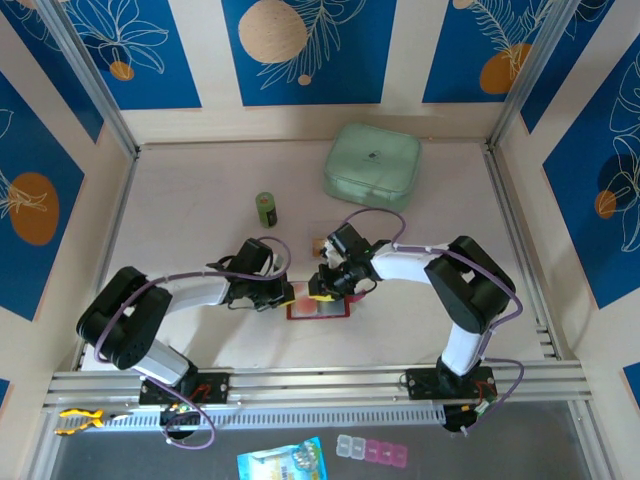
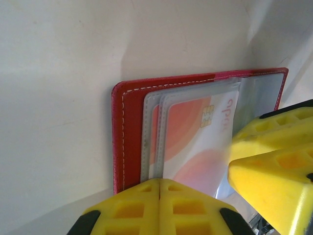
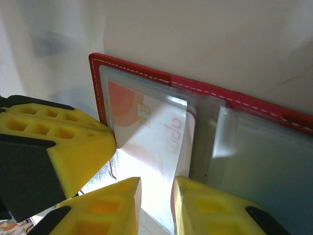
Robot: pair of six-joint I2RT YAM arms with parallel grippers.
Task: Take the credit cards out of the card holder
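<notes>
Left gripper (image 2: 160, 190): yellow fingers shut tight, most likely on the edge of a clear pocket. The tips press down at the left side of the open card holder (image 2: 119, 137).

Right gripper (image 3: 155, 188): jaws a little apart. The loose end of a credit card (image 3: 146, 142) lies in the gap. Cannot tell whether the pads actually pinch it.

The card holder lies flat and open on the table (image 1: 200, 200), near the middle and towards the near edge, between the two grippers. It has a red cover with white stitching and clear pockets facing up.

The card is white with orange discs and a small chip. Its far end sits in the left-hand pocket and its near end lifts clear of the sleeve. A second orange edge shows in the sleeve behind it.

Well beyond, at the far side, sits a mint-green case (image 1: 372, 165). A small green canister (image 1: 266, 208) stands upright to its left.
</notes>
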